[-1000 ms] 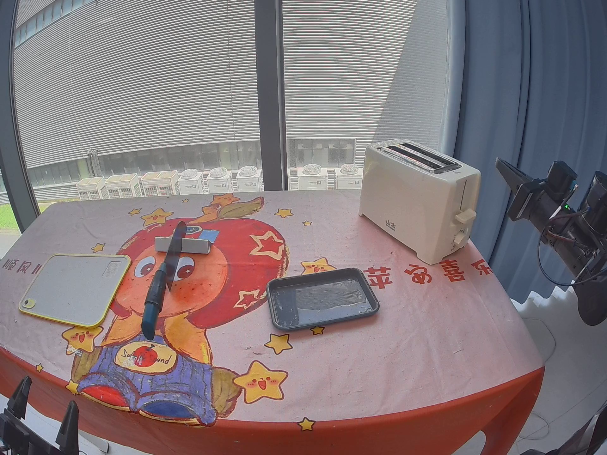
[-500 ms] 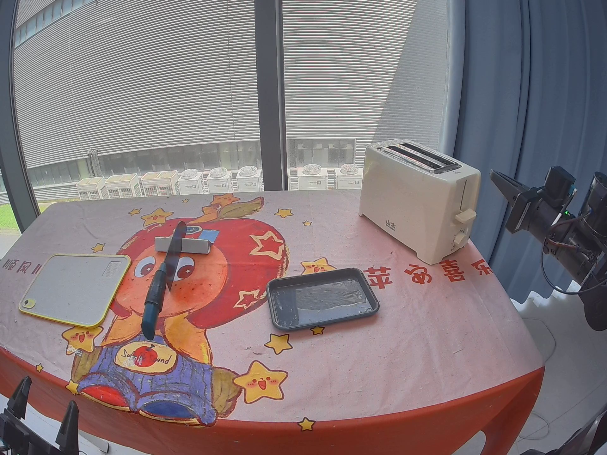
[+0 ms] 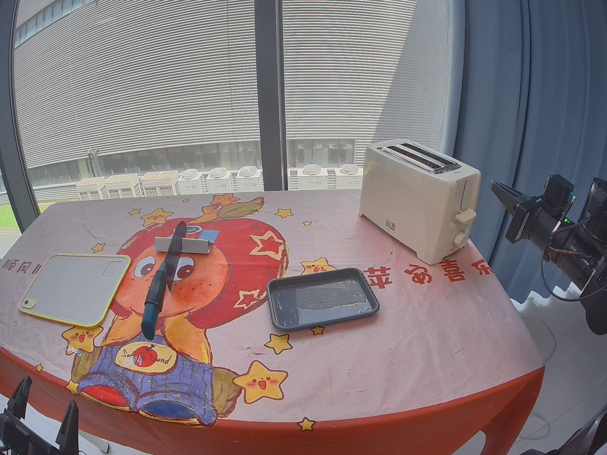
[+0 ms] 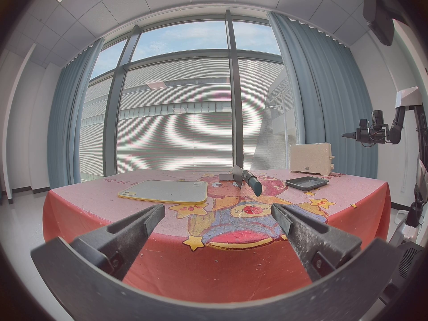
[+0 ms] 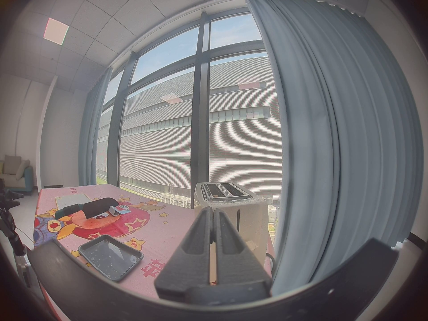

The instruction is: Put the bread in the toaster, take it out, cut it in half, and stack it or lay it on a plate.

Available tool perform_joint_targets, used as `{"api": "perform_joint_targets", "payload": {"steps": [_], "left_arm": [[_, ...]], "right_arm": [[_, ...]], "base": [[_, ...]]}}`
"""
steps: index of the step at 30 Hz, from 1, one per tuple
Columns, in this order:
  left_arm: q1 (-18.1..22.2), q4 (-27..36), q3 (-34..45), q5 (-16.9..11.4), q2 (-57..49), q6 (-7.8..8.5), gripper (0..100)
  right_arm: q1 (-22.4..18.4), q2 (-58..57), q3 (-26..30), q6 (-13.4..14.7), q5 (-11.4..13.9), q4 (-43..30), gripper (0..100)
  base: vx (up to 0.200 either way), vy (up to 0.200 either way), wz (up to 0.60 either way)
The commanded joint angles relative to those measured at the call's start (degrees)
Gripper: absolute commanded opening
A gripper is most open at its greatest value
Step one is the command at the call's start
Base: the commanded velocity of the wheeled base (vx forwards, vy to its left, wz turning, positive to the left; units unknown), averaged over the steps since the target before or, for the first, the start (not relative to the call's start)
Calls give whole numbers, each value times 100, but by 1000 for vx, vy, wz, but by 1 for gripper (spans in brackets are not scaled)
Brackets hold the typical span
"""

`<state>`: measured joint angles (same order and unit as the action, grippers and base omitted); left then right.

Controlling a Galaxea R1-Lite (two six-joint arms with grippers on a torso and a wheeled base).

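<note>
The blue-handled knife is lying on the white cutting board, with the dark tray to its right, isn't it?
Not quite. The head view shows the knife lying on the tablecloth beside the cutting board, blade propped on a small grey rest. The dark tray is indeed to its right.

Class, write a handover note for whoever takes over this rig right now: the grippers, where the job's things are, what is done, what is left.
Left gripper: open, low at the front-left edge of the table.
Right gripper: shut, in the air right of the toaster.
Knife leans on a grey rest; cutting board to its left; plate front-left of the toaster.
Done: no bread cut or plated; cannot tell whether the toaster holds bread.
Left: toast, take out, halve, plate.
</note>
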<state>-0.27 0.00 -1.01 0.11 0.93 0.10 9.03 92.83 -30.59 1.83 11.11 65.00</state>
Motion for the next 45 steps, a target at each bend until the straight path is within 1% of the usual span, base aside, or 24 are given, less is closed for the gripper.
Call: {"api": "perform_joint_targets", "payload": {"steps": [1,45], "left_arm": [[0,0,92,7,4,-1,100],[0,-9,92,-2,4,-1,100]], "right_arm": [[2,-2,9,2,6,13,0],[72,-2,141,-51,14,13,0]], "base": [[0,0,0],[0,0,0]]}}
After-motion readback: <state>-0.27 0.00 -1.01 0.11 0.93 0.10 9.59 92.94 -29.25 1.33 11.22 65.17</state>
